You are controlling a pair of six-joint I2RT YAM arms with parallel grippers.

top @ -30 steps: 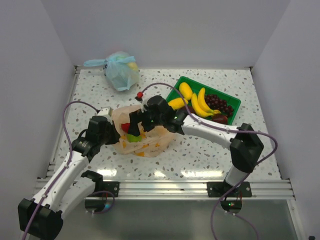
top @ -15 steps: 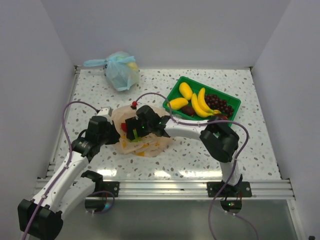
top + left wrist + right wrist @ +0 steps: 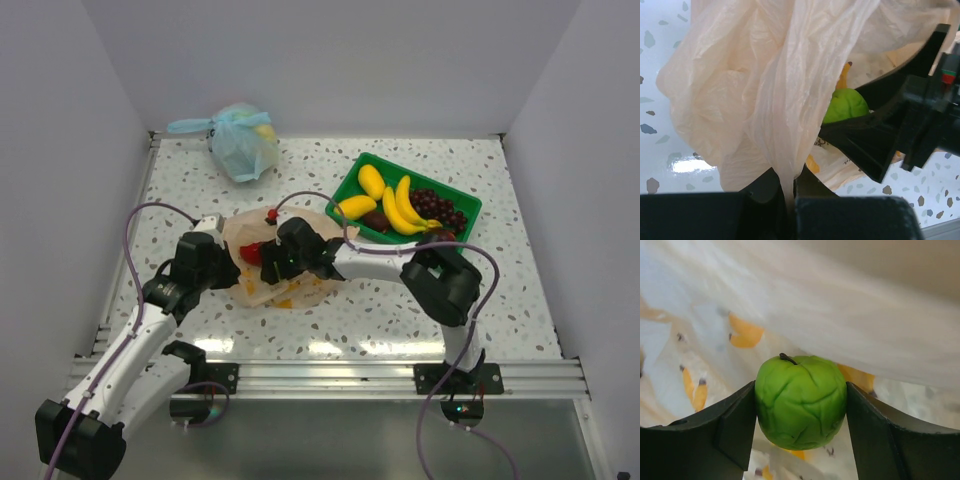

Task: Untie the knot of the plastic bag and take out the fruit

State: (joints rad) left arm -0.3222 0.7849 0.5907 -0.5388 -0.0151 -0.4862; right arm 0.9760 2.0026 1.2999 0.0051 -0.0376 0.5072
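Right pincer (image 3: 272, 262) deeper, tight on fruit (image 3: 801, 402); left pincer (image 3: 786, 184) tight on bag (image 3: 735, 90); speckled table (image 3: 430, 312).

The bag (image 3: 740, 90) is thin, crinkled, translucent plastic. My right fingers (image 3: 730, 427) are matt black plastic, the green fruit (image 3: 801, 402) matt and creased, the speckled tabletop (image 3: 660, 30) glossy.

**Little green fruit (image 3: 801, 397) clamped tight, plastic bag (image 3: 850, 310) everywhere**

The right gripper (image 3: 801, 412) has both black fingers (image 3: 722, 432) pressed against the fruit's sides, its tiny stem pointing up. Crinkly pale bag film with yellow-orange marks sits behind and over it.
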